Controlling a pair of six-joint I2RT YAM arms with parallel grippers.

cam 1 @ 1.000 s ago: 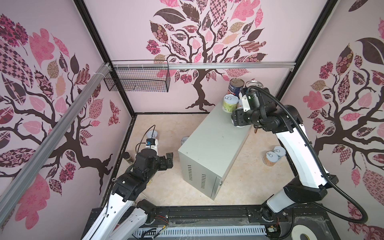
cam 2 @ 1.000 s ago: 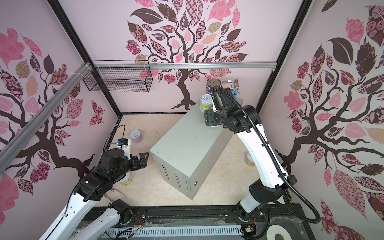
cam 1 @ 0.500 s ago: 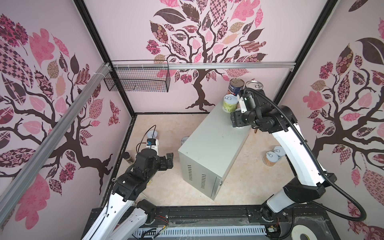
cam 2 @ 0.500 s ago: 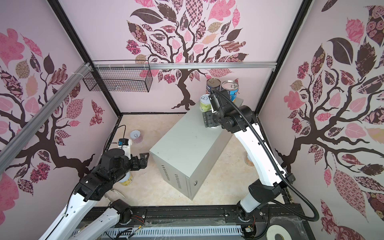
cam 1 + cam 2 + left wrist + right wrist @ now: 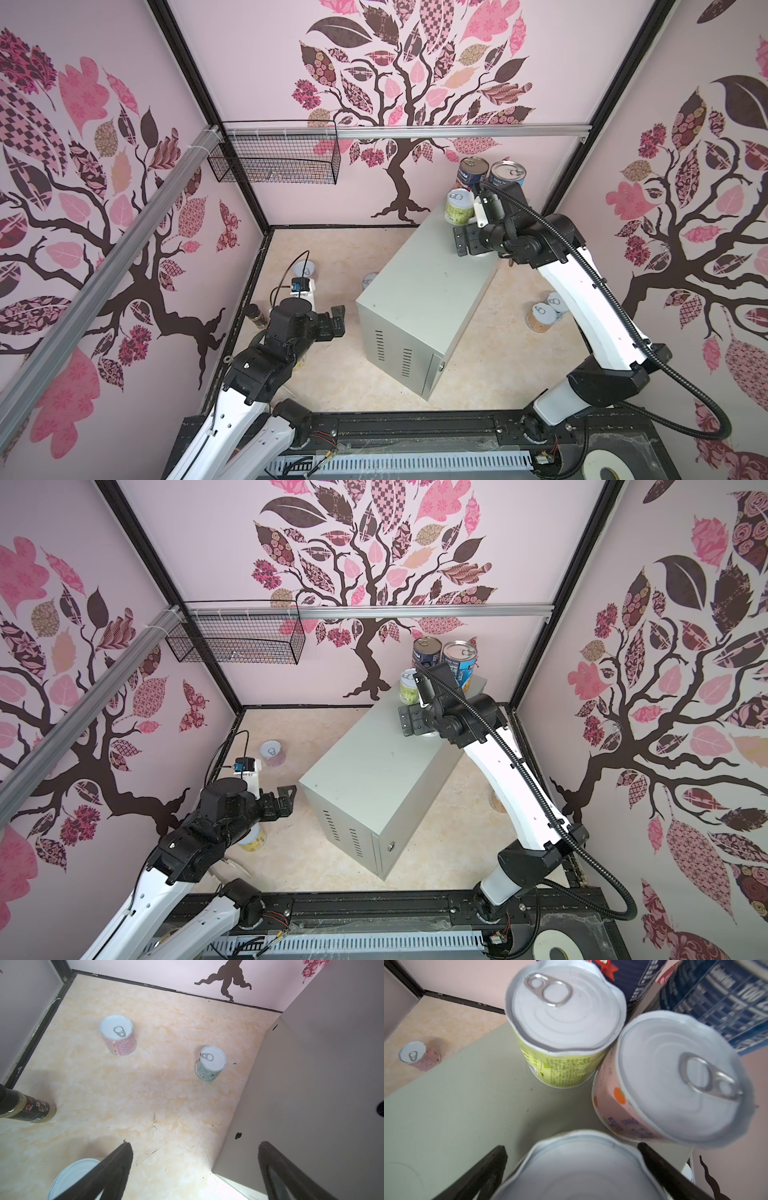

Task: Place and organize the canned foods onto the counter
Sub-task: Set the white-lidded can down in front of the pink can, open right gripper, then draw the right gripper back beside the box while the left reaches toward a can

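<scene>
The counter (image 5: pixel 419 299) is a long grey metal box on the floor. At its far end stand two tall dark blue cans (image 5: pixel 473 172), a green can (image 5: pixel 564 1022) and a pink can with orange fruit (image 5: pixel 675 1095). My right gripper (image 5: pixel 571 1148) is open, and a silver-lidded can (image 5: pixel 581 1172) stands on the counter between its fingers with a gap on one side. My left gripper (image 5: pixel 195 1147) hangs open and empty over the floor by the counter's near left corner, above a yellow can (image 5: pixel 253 839).
On the floor left of the counter stand a pink can (image 5: pixel 118 1035), a pale green can (image 5: pixel 211 1064) and a dark brown jar (image 5: pixel 27 1108). Two more cans (image 5: pixel 542 318) stand right of the counter. A black wire basket (image 5: pixel 274 162) hangs on the back wall.
My right gripper's fingers have spread apart and let go of the can, which now stands on the counter. The left arm has not moved.
</scene>
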